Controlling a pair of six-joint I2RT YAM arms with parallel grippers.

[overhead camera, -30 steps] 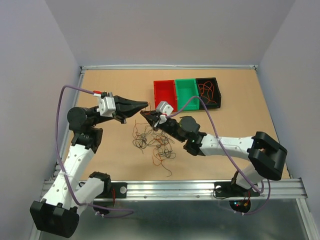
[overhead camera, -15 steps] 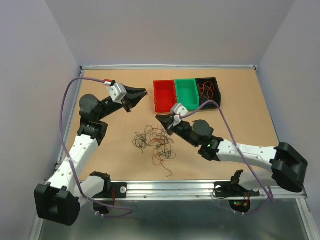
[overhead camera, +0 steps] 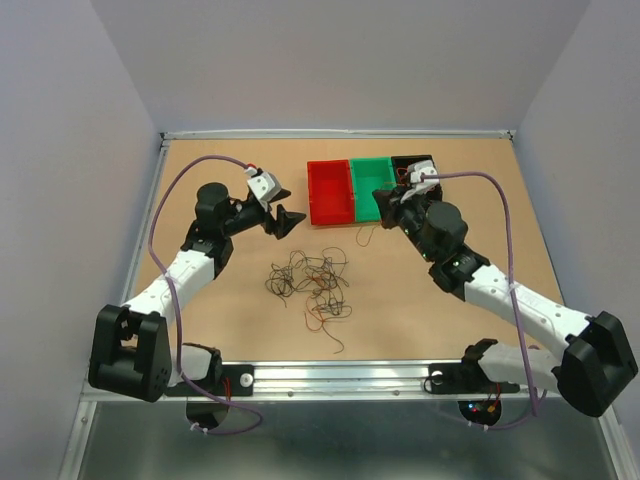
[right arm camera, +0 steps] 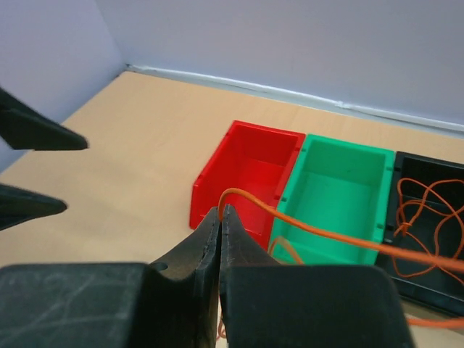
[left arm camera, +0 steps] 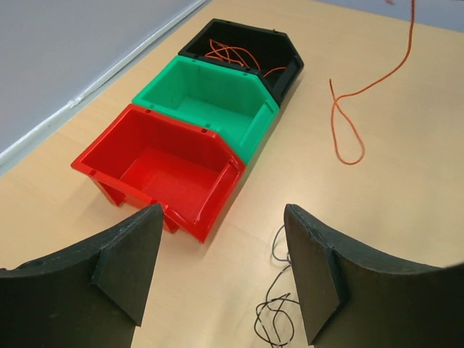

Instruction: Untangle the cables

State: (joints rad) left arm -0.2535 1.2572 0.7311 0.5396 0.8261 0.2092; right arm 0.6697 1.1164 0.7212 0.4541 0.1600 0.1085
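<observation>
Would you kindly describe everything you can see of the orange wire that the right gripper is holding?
The orange wire is hair-thin, flexible and looks plastic-coated. The right gripper is shut on it, and it arches up from the tips. In the right wrist view it runs slack across the front of the green bin. Its lower end hangs in a loose loop above the table beside the bins.

Bins (overhead camera: 368,180) bar the far side; open table (overhead camera: 420,310) flanks the cables (overhead camera: 310,283)

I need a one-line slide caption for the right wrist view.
Right fingers shut on an orange cable; red bin, green bin and black bin beyond.
</observation>
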